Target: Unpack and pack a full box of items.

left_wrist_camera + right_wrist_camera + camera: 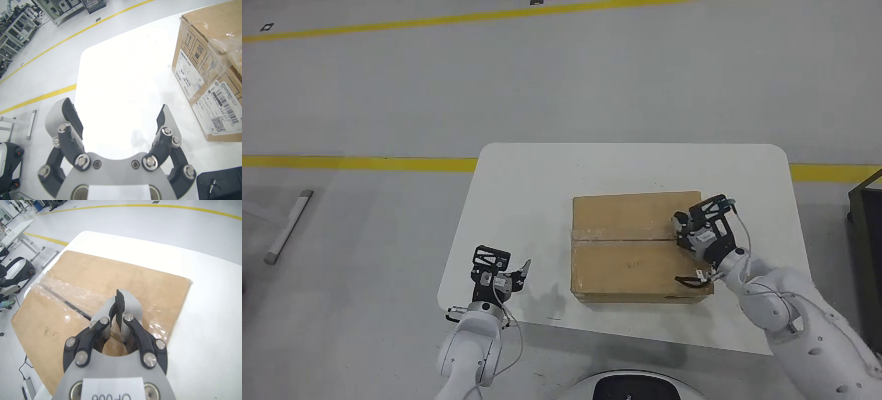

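Note:
A closed brown cardboard box [637,245] sits on the white table [532,190], its top seam sealed with clear tape [75,292]. My right gripper [118,298] is shut with nothing between its pads and hovers over the box's right end, just above the taped seam; in the top view the right gripper [697,225] is over the box's right edge. My left gripper [115,111] stands open and empty near the table's front left corner, well left of the box [208,62]; from above the left gripper [504,270] is at the table's edge.
The table surface left of the box and behind it is bare. Yellow floor lines [352,162] run behind the table. A dark frame [867,205] stands off the right edge. A grey bar [287,228] lies on the floor at the left.

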